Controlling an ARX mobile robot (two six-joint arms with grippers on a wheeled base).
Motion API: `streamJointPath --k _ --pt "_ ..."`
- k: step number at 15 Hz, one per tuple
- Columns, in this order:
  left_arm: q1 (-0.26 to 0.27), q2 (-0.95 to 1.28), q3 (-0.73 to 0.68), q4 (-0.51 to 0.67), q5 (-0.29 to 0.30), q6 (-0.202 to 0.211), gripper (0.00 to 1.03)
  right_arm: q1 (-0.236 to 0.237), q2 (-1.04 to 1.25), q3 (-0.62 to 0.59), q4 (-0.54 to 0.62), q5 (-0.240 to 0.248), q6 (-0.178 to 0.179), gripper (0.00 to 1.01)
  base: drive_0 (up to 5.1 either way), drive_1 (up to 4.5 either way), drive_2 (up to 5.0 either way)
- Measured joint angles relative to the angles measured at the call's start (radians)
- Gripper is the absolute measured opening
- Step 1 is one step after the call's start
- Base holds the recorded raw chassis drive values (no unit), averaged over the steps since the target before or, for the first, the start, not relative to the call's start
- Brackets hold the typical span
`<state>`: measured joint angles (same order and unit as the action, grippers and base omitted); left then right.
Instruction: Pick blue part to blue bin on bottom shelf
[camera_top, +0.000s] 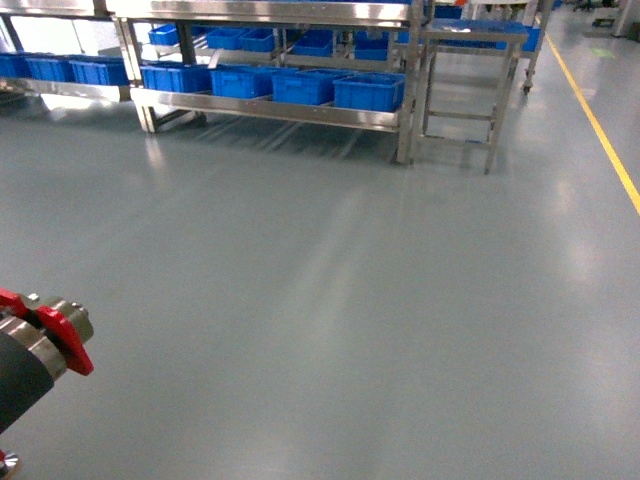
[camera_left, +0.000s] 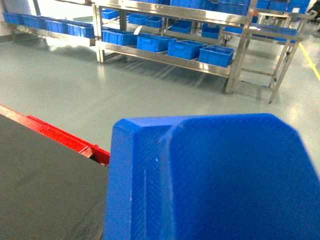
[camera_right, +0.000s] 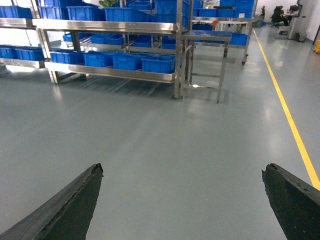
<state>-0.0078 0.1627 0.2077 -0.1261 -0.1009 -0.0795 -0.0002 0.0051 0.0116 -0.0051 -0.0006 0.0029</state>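
Observation:
The blue part (camera_left: 215, 180) fills the lower right of the left wrist view, close to the lens and above the grey floor. My left gripper is shut on it, its fingers hidden behind the part. Only the left arm's red and metal wrist (camera_top: 50, 335) shows in the head view. My right gripper (camera_right: 182, 170) is open, its dark fingers (camera_right: 70, 205) wide apart over bare floor. Far ahead, the bottom shelf (camera_top: 270, 108) of the steel rack carries a row of blue bins (camera_top: 370, 92). The shelf (camera_left: 165, 58) and blue bins (camera_right: 159, 64) also appear in the wrist views.
A steel frame table (camera_top: 470, 40) stands right of the rack. A second rack with blue bins (camera_top: 60, 70) runs off to the left. A yellow floor line (camera_top: 600, 130) runs along the right. A dark panel with a red edge (camera_left: 55, 132) sits beside the part.

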Motion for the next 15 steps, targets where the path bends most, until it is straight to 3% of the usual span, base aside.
streamJointPath --k 15 --pt "0.0 0.0 0.0 0.0 0.0 0.0 0.44 0.0 0.0 0.0 0.0 0.0 0.0 0.98 -1.6 -1.56 -1.6"
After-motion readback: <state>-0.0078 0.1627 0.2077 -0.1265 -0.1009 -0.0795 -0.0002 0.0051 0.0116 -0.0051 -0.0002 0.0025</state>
